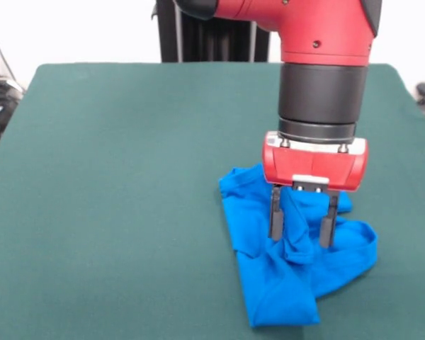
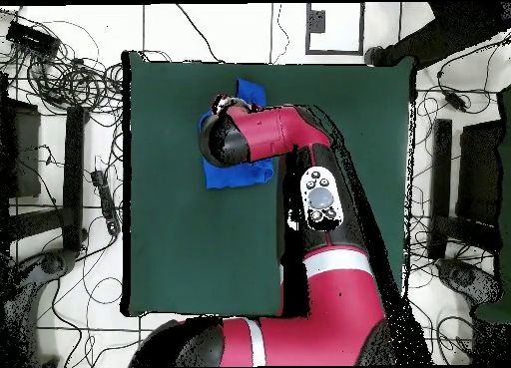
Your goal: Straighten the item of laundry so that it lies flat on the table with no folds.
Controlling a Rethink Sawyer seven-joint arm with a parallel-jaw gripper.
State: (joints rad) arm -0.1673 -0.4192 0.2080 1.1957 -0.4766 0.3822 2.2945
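Observation:
The bright blue T-shirt (image 1: 273,287) lies crumpled near the table's front right in the front view, plain blue side up, with no print showing. A raised ridge of cloth runs up its middle. My gripper (image 1: 301,239) points down at a slant onto the shirt, its two dark fingers (image 1: 275,212) apart and straddling that ridge, tips at cloth level. In the overhead view the arm's wrist (image 2: 225,137) hides the gripper, and blue cloth (image 2: 238,175) shows on both sides of it. The green table (image 1: 127,177) is far larger than the shirt.
The red arm (image 2: 319,199) reaches across the table (image 2: 180,244) from its base at the bottom. Cables and equipment (image 2: 60,75) lie on the floor around the table. The black pedestal (image 1: 205,35) stands at the far edge.

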